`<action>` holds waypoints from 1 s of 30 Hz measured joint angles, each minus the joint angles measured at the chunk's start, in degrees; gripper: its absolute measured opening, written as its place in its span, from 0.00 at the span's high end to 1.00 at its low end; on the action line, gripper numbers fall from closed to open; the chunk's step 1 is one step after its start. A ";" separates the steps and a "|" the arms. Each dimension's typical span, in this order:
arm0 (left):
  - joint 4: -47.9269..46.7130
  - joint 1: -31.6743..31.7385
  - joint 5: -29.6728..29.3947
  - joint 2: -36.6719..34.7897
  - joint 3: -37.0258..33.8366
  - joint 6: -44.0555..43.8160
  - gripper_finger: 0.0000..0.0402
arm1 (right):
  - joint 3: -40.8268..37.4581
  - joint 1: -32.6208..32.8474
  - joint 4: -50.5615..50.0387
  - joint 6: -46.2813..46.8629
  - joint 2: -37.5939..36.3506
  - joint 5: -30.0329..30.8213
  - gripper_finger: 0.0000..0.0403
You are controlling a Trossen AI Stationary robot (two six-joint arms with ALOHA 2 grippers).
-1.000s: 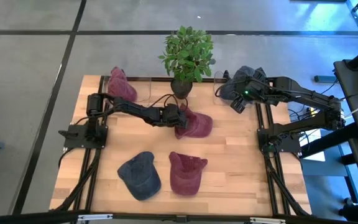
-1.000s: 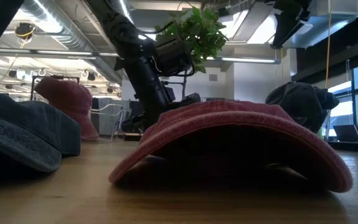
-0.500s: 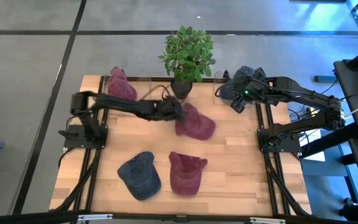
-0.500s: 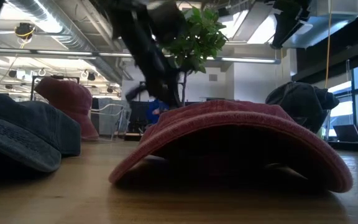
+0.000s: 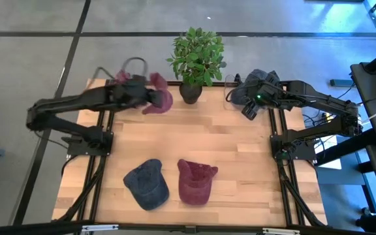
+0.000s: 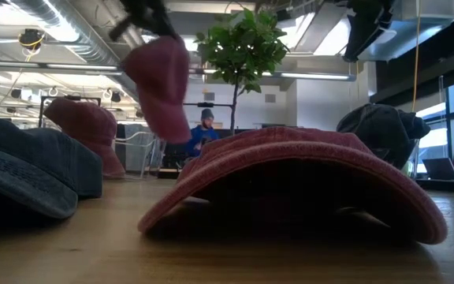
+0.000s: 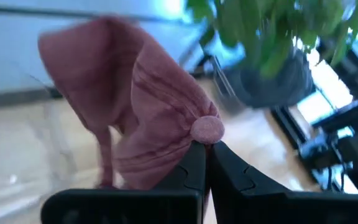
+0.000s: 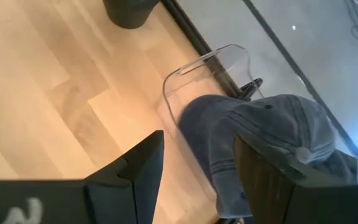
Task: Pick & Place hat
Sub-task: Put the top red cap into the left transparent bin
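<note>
A maroon cap [image 5: 159,100] hangs in the air over the table's far left part, next to the potted plant [image 5: 198,57]. My left gripper [image 5: 141,98] is shut on it. In the low view the cap [image 6: 160,87] hangs high above the table. My right gripper [image 5: 250,108] is open and waits at the far right, beside a dark blue cap [image 8: 266,130] that sits over a clear stand [image 8: 210,62]. A second maroon cap [image 6: 89,130] sits on a stand at the far left corner. My left gripper pinches the maroon cap's crown right beside its top button [image 7: 207,129] between the two fingers [image 7: 194,168]. The cap is lifted clear of the table. The rest of it, brim included, droops beyond the fingertips.
A blue cap [image 5: 147,185] and a maroon cap [image 5: 196,181] lie on the near part of the table, the maroon one filling the low view [image 6: 298,173]. The plant's pot [image 5: 190,93] stands at the far edge. A person shows in the room behind.
My left gripper has kept shut on the maroon cap, lifted it off the table's middle and swung it up and toward the far left corner. The cap, which lay on the wood, now hangs clear in the air.
</note>
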 joint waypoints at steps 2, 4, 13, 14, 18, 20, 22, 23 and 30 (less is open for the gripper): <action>-1.33 0.79 -2.09 -3.42 0.00 0.50 0.99 | -0.02 0.00 0.00 -0.01 0.00 -0.86 0.52; -4.20 1.81 -4.63 -6.26 0.01 0.57 0.99 | 0.00 0.00 0.00 -0.02 0.00 -1.52 0.52; -16.52 7.31 -11.74 -8.82 0.02 2.79 0.99 | -0.02 0.00 0.86 -0.07 0.00 -1.55 0.52; -16.37 8.12 -12.14 -8.54 0.02 3.70 0.99 | 0.00 0.00 0.87 -0.09 0.00 -1.56 0.52; -15.84 11.26 -12.73 -7.35 0.02 6.05 0.99 | 0.00 -0.02 1.73 -0.09 0.00 -1.52 0.52; -15.83 12.79 -12.60 -6.56 0.02 6.78 0.99 | 0.00 -0.02 2.51 0.09 0.00 -1.53 0.52; -15.52 14.07 -12.21 -5.84 0.02 7.43 0.99 | 0.00 0.00 3.23 -0.03 0.00 -1.54 0.52; -15.41 14.77 -11.72 -5.57 0.02 7.71 0.99 | 0.00 0.00 3.40 -0.11 0.00 -1.54 0.52; -9.82 18.66 -9.86 -6.50 0.00 11.40 0.99 | 0.00 0.00 3.89 -0.12 0.00 -1.47 0.52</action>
